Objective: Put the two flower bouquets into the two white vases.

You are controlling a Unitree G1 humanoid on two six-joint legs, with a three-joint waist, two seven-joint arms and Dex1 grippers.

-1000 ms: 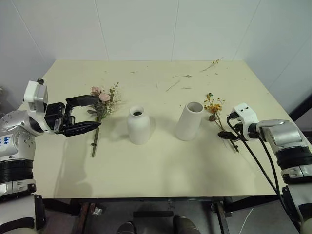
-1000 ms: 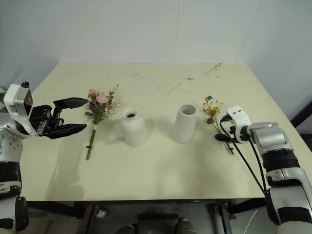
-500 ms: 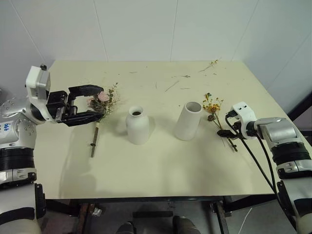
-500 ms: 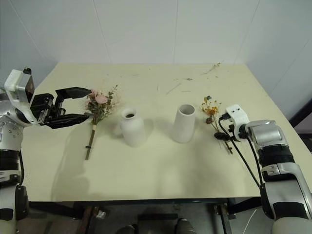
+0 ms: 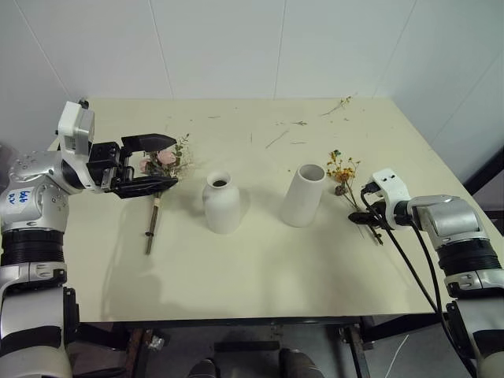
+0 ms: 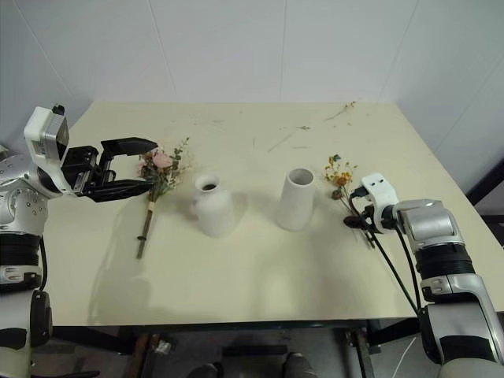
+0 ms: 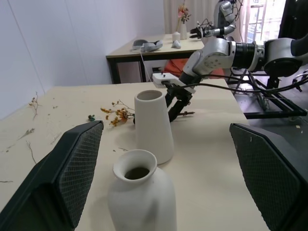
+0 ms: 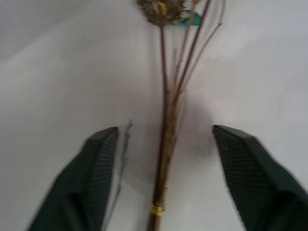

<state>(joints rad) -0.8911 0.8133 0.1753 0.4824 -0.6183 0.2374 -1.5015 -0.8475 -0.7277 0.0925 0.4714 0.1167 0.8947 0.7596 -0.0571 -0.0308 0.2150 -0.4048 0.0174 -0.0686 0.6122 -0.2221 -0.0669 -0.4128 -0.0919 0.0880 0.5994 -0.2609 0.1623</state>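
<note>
both vases are standing empty mid-tabletop (image 5: 260, 268): the bottle vase (image 5: 222, 203) on the left, the cylinder vase (image 5: 305, 195) just right of it. the roses (image 5: 161, 169) are lying left of the bottle, the yellow sprig (image 5: 346, 181) right of the cylinder near the right edge. the near half of the tabletop is lying open. the left pincer (image 5: 161, 164), spread wide, is hovering over the roses, further in than a second ago. the right pincer (image 8: 163, 159), half spread, is straddling the sprig's stems, narrower than before.

Sprig (image 8: 166, 144) stem end cut off below
</note>
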